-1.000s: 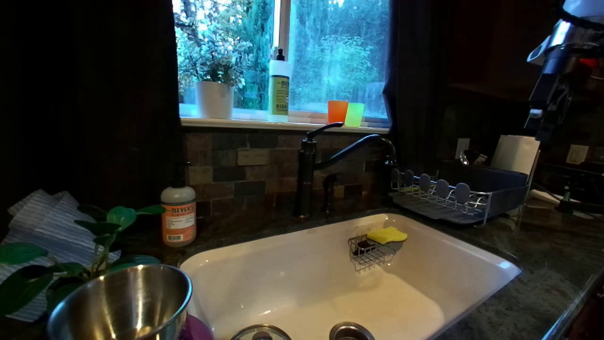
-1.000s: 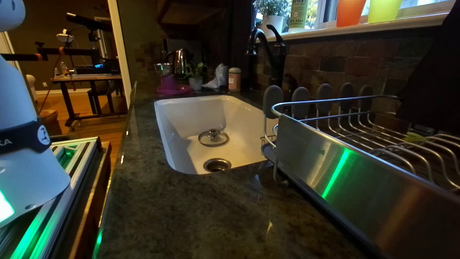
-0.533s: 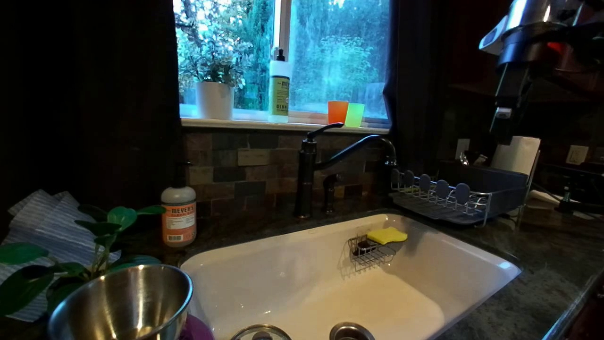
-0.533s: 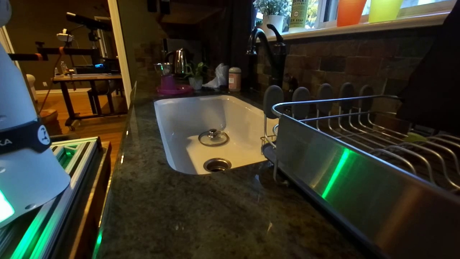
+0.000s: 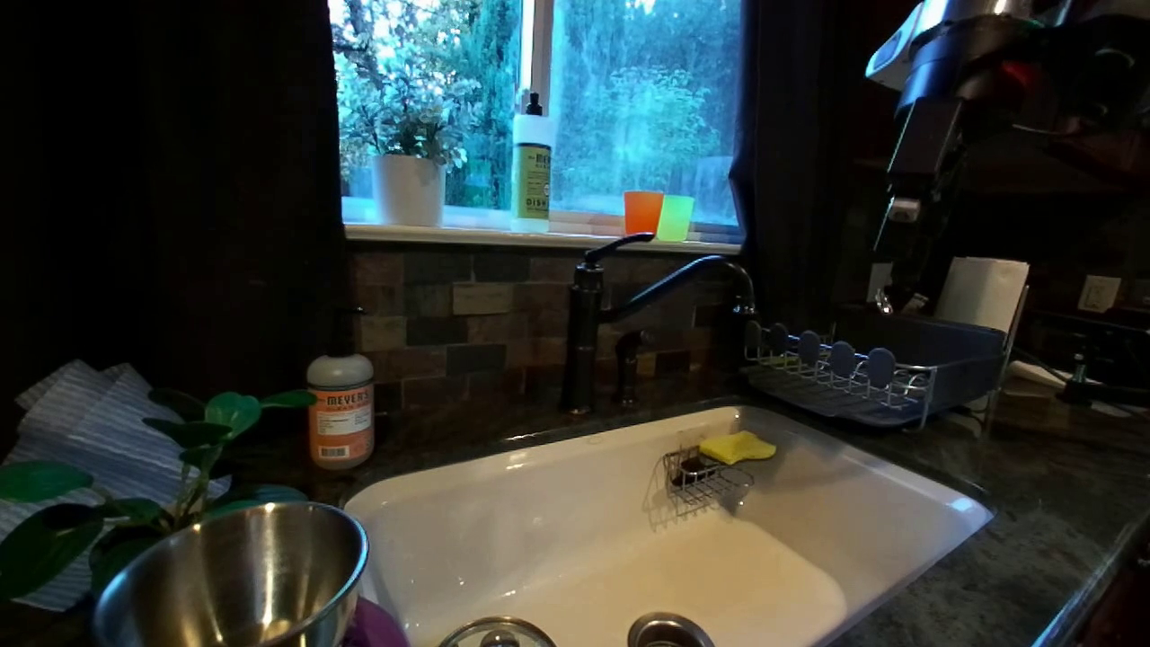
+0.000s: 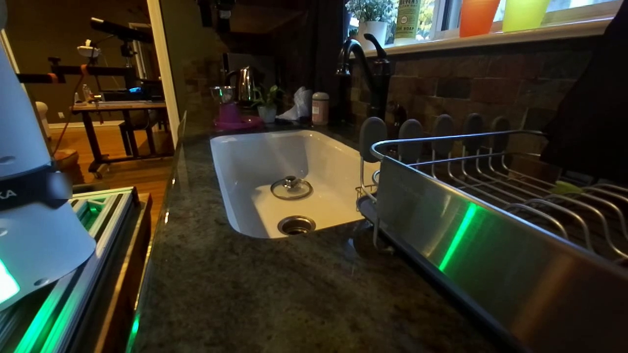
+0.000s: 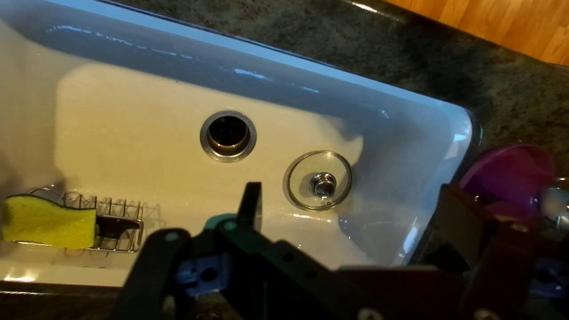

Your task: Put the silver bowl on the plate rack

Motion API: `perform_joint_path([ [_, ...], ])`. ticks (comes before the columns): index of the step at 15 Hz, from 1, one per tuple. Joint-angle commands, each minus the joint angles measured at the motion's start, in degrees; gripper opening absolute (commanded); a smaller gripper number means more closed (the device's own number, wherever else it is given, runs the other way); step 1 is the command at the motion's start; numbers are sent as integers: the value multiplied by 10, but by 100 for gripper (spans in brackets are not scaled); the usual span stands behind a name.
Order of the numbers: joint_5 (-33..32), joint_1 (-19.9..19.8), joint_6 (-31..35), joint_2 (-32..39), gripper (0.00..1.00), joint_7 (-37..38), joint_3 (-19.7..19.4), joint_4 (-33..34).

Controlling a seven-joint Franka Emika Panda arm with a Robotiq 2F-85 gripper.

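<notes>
The silver bowl (image 5: 234, 575) is shiny and deep, at the near left in an exterior view. In an exterior view it shows small at the far end of the sink, on a purple round object (image 6: 229, 113). In the wrist view only a blurred part of it shows at the right edge. The plate rack (image 5: 930, 395) stands on the counter at the sink's opposite end; it also shows large in an exterior view (image 6: 471, 225). My gripper (image 7: 350, 186) is open and empty, above the sink, with the fingers wide apart. The bowl is beyond its right finger.
The white sink (image 5: 503, 503) lies between bowl and rack. It holds a glass lid (image 7: 302, 178) and a wire caddy with a yellow sponge (image 7: 49, 222). A black faucet (image 5: 584, 332), an orange-labelled bottle (image 5: 341, 413) and a leafy plant (image 5: 232, 412) stand along the back.
The gripper has moved left in an exterior view and looks larger. It has come into view at the top of an exterior view. The bowl and rack have not moved.
</notes>
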Motion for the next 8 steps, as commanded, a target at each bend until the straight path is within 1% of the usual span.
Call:
perform_joint_path([
  [1, -3, 3, -1, -1, 100, 2, -4, 1],
  [2, 1, 6, 25, 20, 100, 9, 12, 4],
  [3, 24, 21, 58, 49, 100, 4, 21, 10],
  [4, 31, 29, 84, 72, 100, 6, 32, 16],
  [6, 46, 51, 129, 142, 100, 1, 48, 38],
  [7, 63, 58, 155, 177, 100, -7, 67, 50],
  [8, 67, 65, 173, 207, 100, -5, 77, 65],
])
